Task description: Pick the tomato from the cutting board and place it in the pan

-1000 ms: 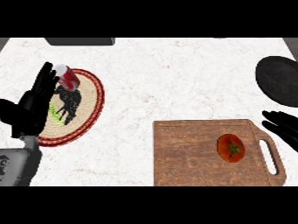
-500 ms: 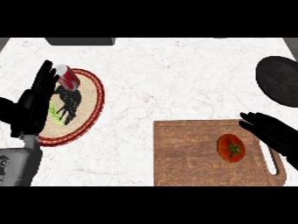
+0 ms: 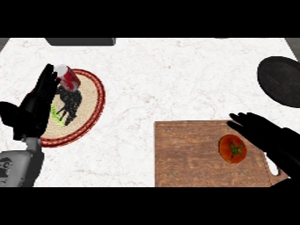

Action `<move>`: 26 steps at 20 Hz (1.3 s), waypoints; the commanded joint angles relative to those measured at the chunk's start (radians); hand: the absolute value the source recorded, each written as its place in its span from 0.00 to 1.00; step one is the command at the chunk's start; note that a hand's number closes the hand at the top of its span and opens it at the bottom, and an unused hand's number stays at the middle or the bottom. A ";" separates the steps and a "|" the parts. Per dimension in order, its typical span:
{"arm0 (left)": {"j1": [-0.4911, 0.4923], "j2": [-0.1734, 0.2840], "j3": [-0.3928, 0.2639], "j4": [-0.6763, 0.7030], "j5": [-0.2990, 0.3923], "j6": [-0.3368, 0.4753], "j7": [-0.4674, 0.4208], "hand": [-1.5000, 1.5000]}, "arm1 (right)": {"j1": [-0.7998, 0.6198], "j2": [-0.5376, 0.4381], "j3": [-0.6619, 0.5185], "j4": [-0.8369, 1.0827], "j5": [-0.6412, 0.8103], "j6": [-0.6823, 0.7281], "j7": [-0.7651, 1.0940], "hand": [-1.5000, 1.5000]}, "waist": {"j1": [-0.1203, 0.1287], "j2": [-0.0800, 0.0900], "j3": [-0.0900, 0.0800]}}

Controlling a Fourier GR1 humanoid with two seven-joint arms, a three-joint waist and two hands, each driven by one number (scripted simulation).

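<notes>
A white marble counter (image 3: 178, 79) holds a wooden board (image 3: 191, 158) with the tomato (image 3: 232, 148) on its right part. The right hand (image 3: 272, 138) hangs just beside the tomato, fingers straight and released. The pan (image 3: 287, 81) sits far right. The left hand (image 3: 32, 110) rests open, fingers up, over a plate (image 3: 90, 105)

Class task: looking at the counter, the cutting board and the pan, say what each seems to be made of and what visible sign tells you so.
Counter: looks like polished stone, perhaps marble, going by its white surface with faint grey-brown veins.
Cutting board: looks like wood with a matt finish; brown grain streaks run across it.
Pan: probably dark metal, maybe cast iron or coated; it is evenly black and dull, so the exact material stays open.
</notes>
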 commanded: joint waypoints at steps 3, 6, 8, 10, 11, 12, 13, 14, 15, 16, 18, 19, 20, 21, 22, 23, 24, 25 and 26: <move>-0.051 0.003 0.026 0.056 0.012 -0.033 -0.009 0.50 | -0.037 0.030 0.098 0.048 0.177 -0.029 0.061 0.00 | 0.000 0.001 0.000; -0.042 -0.009 0.029 0.028 -0.002 -0.019 0.012 0.50 | -0.071 0.049 0.089 0.043 0.198 0.012 0.083 0.00 | 0.001 0.000 0.000; 0.053 -0.040 -0.019 -0.093 -0.044 0.011 0.044 0.50 | -0.022 0.054 0.080 0.099 0.221 -0.040 0.036 0.00 | 0.003 -0.001 0.000; -0.026 -0.023 0.019 -0.008 -0.044 0.007 0.036 0.50 | -0.116 0.077 0.087 0.112 0.218 0.037 0.068 0.00 | 0.002 0.000 0.000; 0.027 -0.043 0.010 -0.089 -0.037 0.013 0.063 0.50 | -0.065 0.059 0.050 0.117 0.210 0.015 0.019 0.00 | 0.002 0.000 0.000; -0.044 0.013 0.069 0.013 0.009 -0.054 0.050 0.50 | -0.072 0.070 0.069 0.172 0.235 -0.039 -0.005 0.00 | 0.000 0.001 0.000; 0.032 -0.017 0.045 -0.032 0.001 -0.059 0.001 0.50 | -0.081 0.079 0.073 0.140 0.237 0.013 0.016 0.00 | 0.002 0.000 0.000; -0.019 -0.020 0.047 0.007 -0.032 -0.024 0.010 0.50 | -0.046 0.122 0.115 0.129 0.267 -0.023 0.043 0.00 | -0.001 0.000 0.000; -0.046 -0.035 0.043 0.048 -0.038 -0.014 -0.013 0.50 | -0.001 0.099 0.129 0.133 0.301 -0.064 0.023 0.00 | -0.003 0.000 0.000; 0.006 -0.051 0.012 -0.043 -0.056 0.002 0.023 0.50 | -0.108 0.127 0.129 0.219 0.316 -0.050 0.040 0.00 | 0.004 0.000 0.000; -0.042 -0.007 0.063 -0.020 -0.013 -0.045 0.055 0.50 | -0.041 0.070 0.089 0.193 0.317 -0.060 -0.016 0.00 | 0.000 0.000 0.000; 0.004 -0.046 0.010 -0.058 -0.054 -0.020 0.049 0.50 | -0.106 0.150 0.144 0.270 0.362 -0.097 0.037 0.00 | 0.004 0.000 0.000; -0.019 -0.003 0.087 0.049 0.011 -0.086 -0.021 0.50 | -0.121 0.109 0.087 0.262 0.326 -0.041 0.007 0.00 | 0.001 0.001 0.000; 0.003 -0.033 0.046 -0.035 -0.039 -0.039 0.027 0.50 | -0.109 0.129 0.102 0.240 0.349 -0.031 0.024 0.00 | 0.001 0.000 0.000; 0.000 -0.040 0.031 -0.028 -0.057 -0.027 0.031 0.50 | -0.089 0.169 0.158 0.273 0.381 -0.071 0.044 0.00 | 0.002 0.000 0.000; -0.019 -0.027 0.048 -0.021 -0.047 -0.043 0.040 0.50 | -0.105 0.123 0.100 0.313 0.365 -0.081 -0.020 0.00 | 0.001 0.000 0.000; -0.004 -0.052 0.039 -0.008 -0.059 -0.029 0.003 0.50 | -0.086 0.148 0.124 0.249 0.375 -0.031 0.024 0.00 | 0.000 0.000 0.000; -0.066 -0.010 0.082 0.034 -0.028 -0.057 0.032 0.50 | -0.124 0.160 0.124 0.307 0.381 -0.029 0.031 0.00 | 0.000 0.001 0.000; 0.002 -0.078 0.019 0.007 -0.079 -0.005 0.000 0.50 | -0.156 0.144 0.086 0.379 0.363 -0.060 -0.018 0.00 | 0.003 0.001 0.000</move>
